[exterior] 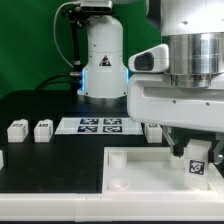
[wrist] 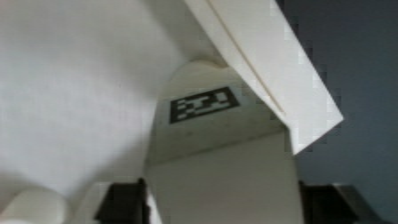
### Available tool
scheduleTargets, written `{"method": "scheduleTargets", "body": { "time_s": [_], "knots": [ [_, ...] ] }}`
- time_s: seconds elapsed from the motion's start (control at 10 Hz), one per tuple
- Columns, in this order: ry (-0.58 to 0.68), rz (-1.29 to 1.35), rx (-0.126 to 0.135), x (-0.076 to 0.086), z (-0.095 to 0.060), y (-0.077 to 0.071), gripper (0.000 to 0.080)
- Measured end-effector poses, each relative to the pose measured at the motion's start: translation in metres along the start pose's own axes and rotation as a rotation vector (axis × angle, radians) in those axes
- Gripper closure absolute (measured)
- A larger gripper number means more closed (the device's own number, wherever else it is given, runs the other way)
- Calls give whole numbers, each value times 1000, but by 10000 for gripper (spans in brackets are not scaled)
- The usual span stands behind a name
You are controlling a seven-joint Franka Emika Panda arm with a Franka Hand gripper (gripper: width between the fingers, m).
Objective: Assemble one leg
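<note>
White leg [exterior: 196, 162] in lowered tool [exterior: 190, 150]

At the exterior view's right, the arm's tool [exterior: 192, 150] is closing around a small white block-shaped leg [exterior: 196, 166], tag facing out, over the large white tray-like tabletop [exterior: 140, 178] on the black worktop [exterior: 50, 165]. Further left stand two loose white legs [exterior: 30, 129], beside the flat white marker board [exterior: 100, 125].

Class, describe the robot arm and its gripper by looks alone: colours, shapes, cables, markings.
The arm is glossy white with rounded casings, a silver joint band, a blue light on its base and black cables behind. The wrist is a ribbed grey cylinder on a white block. The gripper has dark fingers.
</note>
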State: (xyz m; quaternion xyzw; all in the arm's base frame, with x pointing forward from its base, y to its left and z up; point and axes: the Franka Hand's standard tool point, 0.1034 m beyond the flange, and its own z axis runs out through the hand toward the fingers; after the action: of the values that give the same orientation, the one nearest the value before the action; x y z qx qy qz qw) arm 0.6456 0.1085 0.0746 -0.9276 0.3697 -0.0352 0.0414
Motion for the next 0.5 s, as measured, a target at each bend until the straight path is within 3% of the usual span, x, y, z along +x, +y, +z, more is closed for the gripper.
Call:
{"method": "scheduleTargets", "body": {
  "time_s": [0.1, 0.2, 0.5],
  "knots": [
    [-1, 124, -3, 1, 0, 1, 502],
    [-4, 227, -8, 0, 0, 2, 502],
    [-45, 792, -65, -5, -2, 1, 503]
  ]
}}
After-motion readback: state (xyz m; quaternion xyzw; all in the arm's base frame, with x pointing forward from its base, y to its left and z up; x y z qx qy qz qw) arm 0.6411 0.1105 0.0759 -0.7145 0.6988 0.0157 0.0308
